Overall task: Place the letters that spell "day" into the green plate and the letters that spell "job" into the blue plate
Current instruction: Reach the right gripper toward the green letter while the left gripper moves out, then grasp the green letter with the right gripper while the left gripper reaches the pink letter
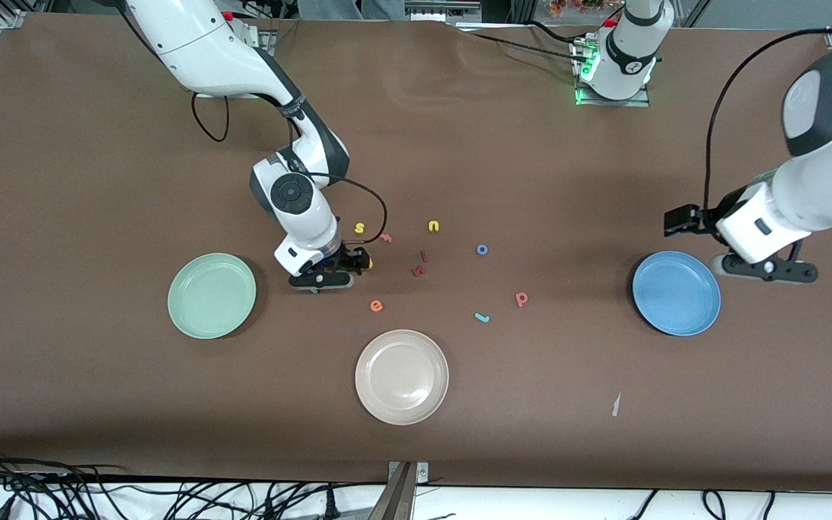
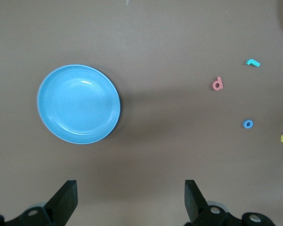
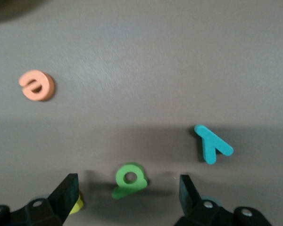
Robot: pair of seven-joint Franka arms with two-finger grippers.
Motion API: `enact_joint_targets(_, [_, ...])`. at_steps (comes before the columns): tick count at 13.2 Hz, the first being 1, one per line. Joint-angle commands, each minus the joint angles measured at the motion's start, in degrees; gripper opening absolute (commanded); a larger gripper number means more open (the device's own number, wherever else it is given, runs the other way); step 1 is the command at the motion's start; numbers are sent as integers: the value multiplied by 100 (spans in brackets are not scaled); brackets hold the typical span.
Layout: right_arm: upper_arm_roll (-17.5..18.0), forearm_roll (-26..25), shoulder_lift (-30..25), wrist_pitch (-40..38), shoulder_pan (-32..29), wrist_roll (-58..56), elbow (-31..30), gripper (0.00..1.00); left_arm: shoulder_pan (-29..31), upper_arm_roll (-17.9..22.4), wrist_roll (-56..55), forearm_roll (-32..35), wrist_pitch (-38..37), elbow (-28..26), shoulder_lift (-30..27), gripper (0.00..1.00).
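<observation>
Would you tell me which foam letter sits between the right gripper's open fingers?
The green a: it alone lies in the right gripper's gap; the teal y and orange e lie outside.

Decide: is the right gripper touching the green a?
Apart. The right wrist view shows bare table between the green a and each finger of the right gripper.

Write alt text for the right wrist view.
The right gripper, fingers open, hangs low over the brown table with a green a between its fingertips. A teal y and an orange e lie nearby, and a bit of yellow letter peeks out by one finger.
</observation>
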Motion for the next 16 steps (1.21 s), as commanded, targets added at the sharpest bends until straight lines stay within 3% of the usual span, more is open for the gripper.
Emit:
enact_joint_targets(1, [3,-153,-89,143,-1,116,-208,88,-51,22,113,-632,201,169,432,100])
enact_joint_targets(3, [3,-153,-80,187,-1,116,-217,83,-78,14,113,-942,368,160,801,100])
enact_joint_targets(7, [3,-223,-63,196,8,116,-208,69,-840,-39,-1,-532,1298,160,1355,100])
enact_joint_targets(11, [3,-338,-36,231,51,116,-199,59,-1166,-13,-396,-442,2143,142,1874,100])
enact_joint_targets(13, [3,-338,-28,240,60,116,-199,54,-1290,-13,-632,-75,2529,142,2093,100])
enact_joint_targets(16, [3,-346,-19,301,60,116,-208,43,-1694,-30,-1868,664,2636,160,2270,100])
